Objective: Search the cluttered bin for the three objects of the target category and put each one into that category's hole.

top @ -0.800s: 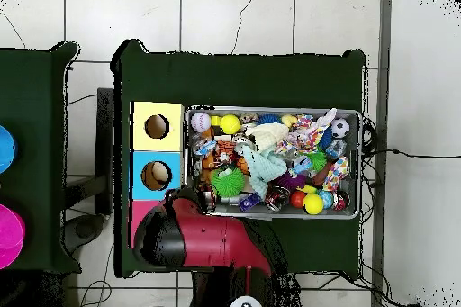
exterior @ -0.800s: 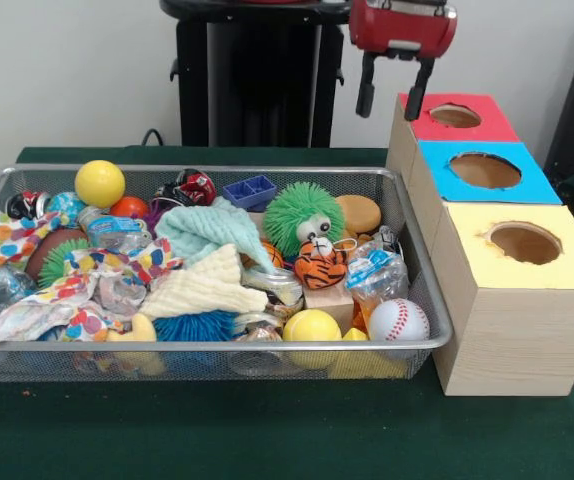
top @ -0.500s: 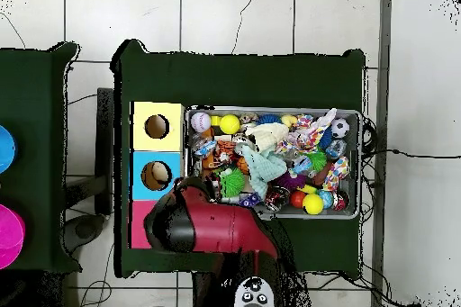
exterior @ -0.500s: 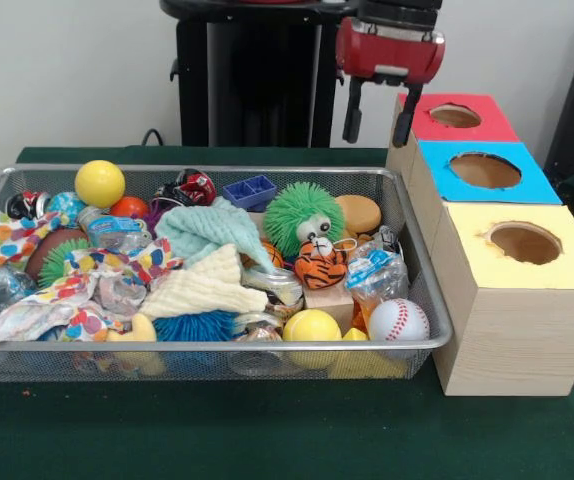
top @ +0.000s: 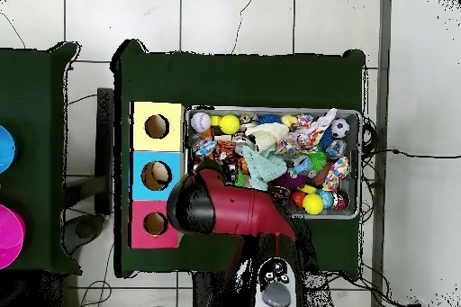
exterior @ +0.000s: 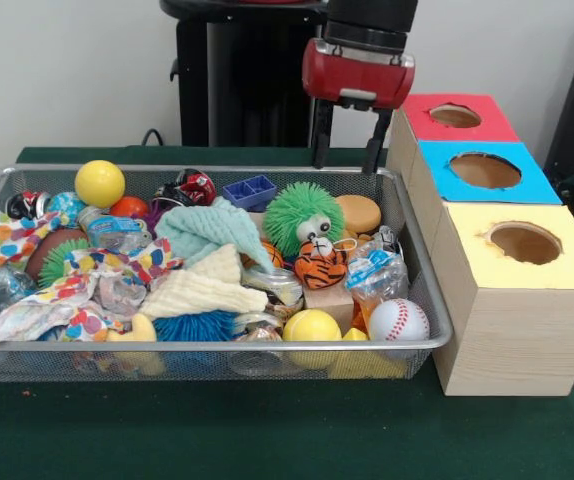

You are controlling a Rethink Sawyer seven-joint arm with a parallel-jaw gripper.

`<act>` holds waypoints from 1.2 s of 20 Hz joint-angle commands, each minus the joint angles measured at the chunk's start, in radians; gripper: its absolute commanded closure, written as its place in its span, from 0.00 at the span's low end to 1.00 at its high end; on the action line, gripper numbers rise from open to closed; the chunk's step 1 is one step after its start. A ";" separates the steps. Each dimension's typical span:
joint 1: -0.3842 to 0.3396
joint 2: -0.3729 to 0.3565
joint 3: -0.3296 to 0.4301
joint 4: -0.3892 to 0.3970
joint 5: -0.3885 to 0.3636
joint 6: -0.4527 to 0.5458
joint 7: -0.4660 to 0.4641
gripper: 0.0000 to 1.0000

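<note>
The wire mesh bin (exterior: 207, 347) is full of toys. The green spiky puffball with googly eyes (exterior: 302, 215) lies at its back right, and the orange tiger plush (exterior: 319, 262) lies just in front of it. The blue spiky puffball (exterior: 195, 325) lies at the front middle, partly under a cream cloth. My gripper (exterior: 347, 150) hangs open and empty above the bin's far right rim, behind and above the green puffball. The red-topped box's hole (exterior: 455, 116) is to its right. In the overhead view the red arm (top: 225, 213) covers the bin's corner beside the red box's hole (top: 156, 223).
The blue-topped box's hole (exterior: 485, 170) and the yellow-topped box's hole (exterior: 524, 242) lie in front of the red one. Yellow balls (exterior: 100, 183) (exterior: 312, 327), a baseball (exterior: 398, 320), a mint cloth (exterior: 207, 230) and a wooden block (exterior: 329, 297) crowd the bin. The black pedestal (exterior: 252, 70) stands behind.
My gripper has moved from beside the red-topped box leftward in the front view to above the bin's far right rim. It stays open and empty. The toys have not moved.
</note>
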 commanded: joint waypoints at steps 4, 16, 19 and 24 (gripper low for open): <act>-0.047 0.103 0.041 -0.153 -0.065 -0.160 0.101 0.00; -0.070 0.237 0.079 -0.226 -0.053 -0.224 0.116 0.00; -0.083 0.240 0.104 -0.210 -0.053 -0.210 0.124 0.00; -0.104 0.251 0.129 -0.199 -0.058 -0.180 0.114 0.00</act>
